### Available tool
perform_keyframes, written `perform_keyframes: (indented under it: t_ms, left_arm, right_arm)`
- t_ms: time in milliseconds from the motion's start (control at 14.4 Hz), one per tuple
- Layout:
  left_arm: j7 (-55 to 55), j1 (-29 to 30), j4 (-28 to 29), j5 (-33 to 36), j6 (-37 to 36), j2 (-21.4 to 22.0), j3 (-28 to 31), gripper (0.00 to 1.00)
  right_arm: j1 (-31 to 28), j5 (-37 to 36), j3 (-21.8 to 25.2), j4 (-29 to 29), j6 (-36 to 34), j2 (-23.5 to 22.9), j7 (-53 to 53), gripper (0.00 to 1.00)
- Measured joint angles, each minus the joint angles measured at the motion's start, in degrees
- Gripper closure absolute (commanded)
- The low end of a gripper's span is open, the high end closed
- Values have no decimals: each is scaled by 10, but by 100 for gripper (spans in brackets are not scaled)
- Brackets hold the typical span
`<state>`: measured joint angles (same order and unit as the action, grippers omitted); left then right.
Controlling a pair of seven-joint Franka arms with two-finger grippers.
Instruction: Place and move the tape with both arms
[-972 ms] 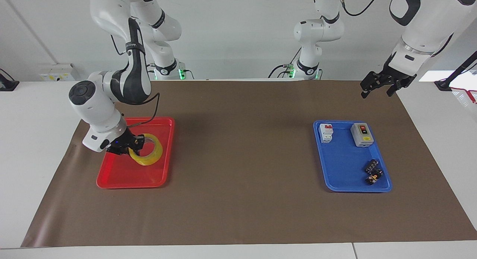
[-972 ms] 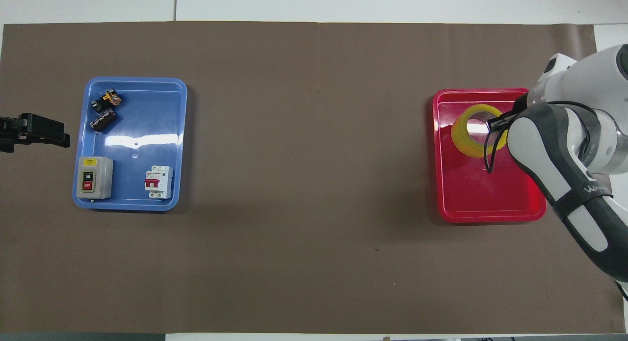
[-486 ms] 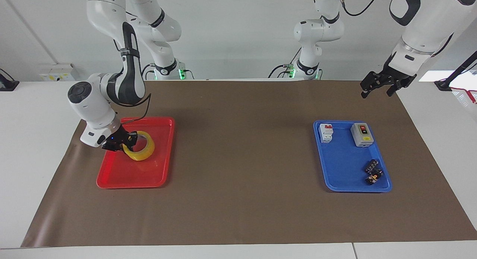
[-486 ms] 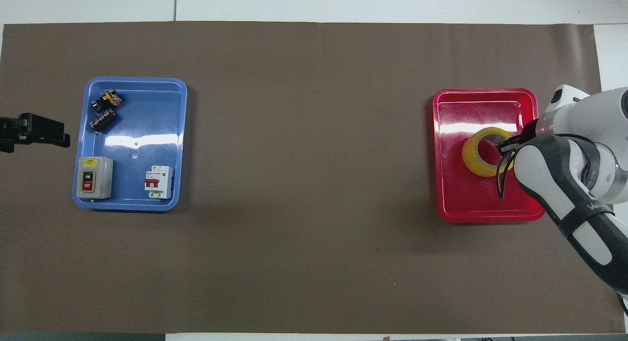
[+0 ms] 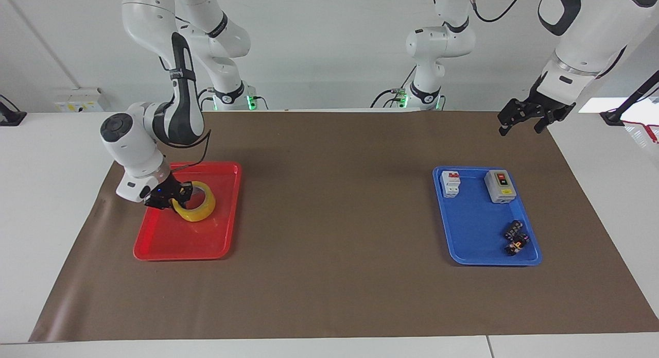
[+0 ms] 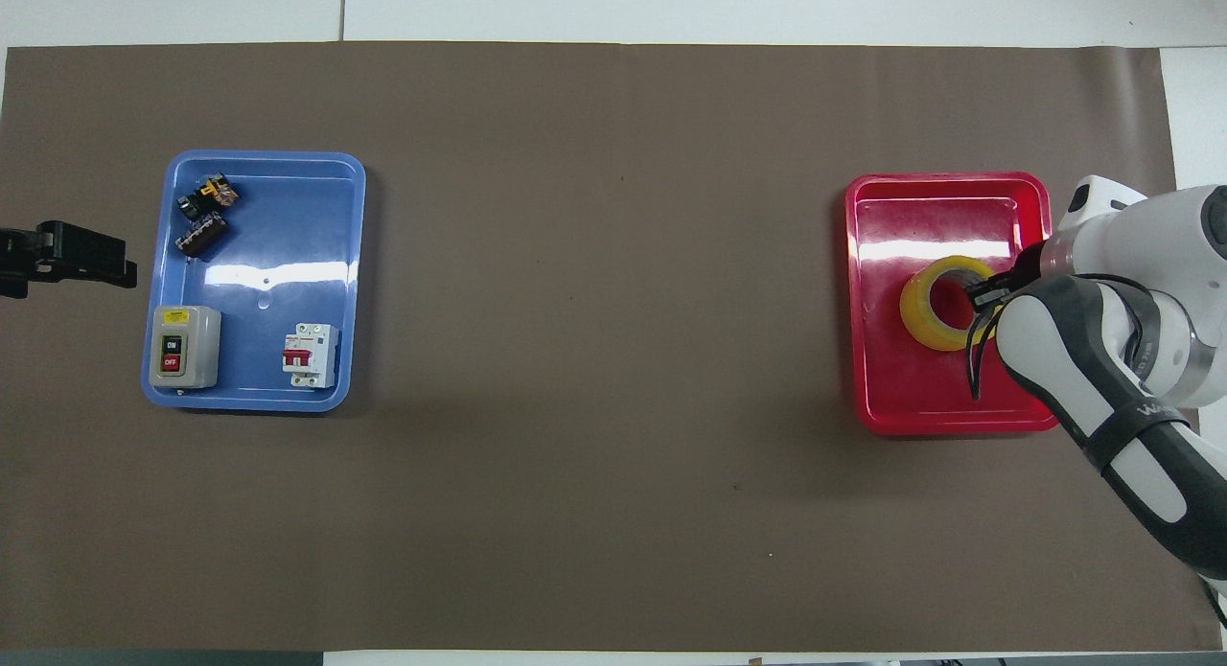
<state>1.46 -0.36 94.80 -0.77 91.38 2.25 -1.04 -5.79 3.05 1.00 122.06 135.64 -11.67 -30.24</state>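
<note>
Bright, even light from above. White glare streaks on blue tray (image 6: 357, 264) floor and red tray (image 6: 1040, 192) floor. Soft faint shadows beside trays on brown mat (image 6: 594, 359). Focus sharp throughout.

right gripper (image 6: 980, 292) gripping tape (image 6: 935, 302), red tray (image 6: 944, 412)

A mat (image 5: 334, 219) covers the table, with one tray (image 5: 154, 244) toward the right arm's end and another tray (image 5: 473, 239) toward the left arm's end. The tape (image 5: 198, 209) is over the first tray, gripped by the right gripper (image 5: 172, 197). The second tray holds a switch box (image 5: 500, 186), a breaker (image 5: 450, 184) beside it, and small parts (image 5: 516, 237) farther from the robots. The left gripper (image 5: 525, 118) waits over the mat's edge.
</note>
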Motion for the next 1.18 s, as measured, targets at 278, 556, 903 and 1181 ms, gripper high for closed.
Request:
perform_keyframes:
  t_ms: [278, 556, 903, 1181]
  left_arm:
    - [0, 0, 0, 0, 0, 0, 0, 0]
    - [0, 0, 0, 0, 0, 0, 0, 0]
    - [0, 0, 0, 0, 0, 0, 0, 0]
    - [0, 0, 0, 0, 0, 0, 0, 0]
  right_arm:
    - [0, 0, 0, 6, 7, 3, 0, 0]
    - [1, 0, 0, -7, 3, 14, 21, 0]
    - [26, -7, -5, -63, -42, 42, 202, 0]
    - [58, -56, -6, -90, -99, 76, 331, 0]
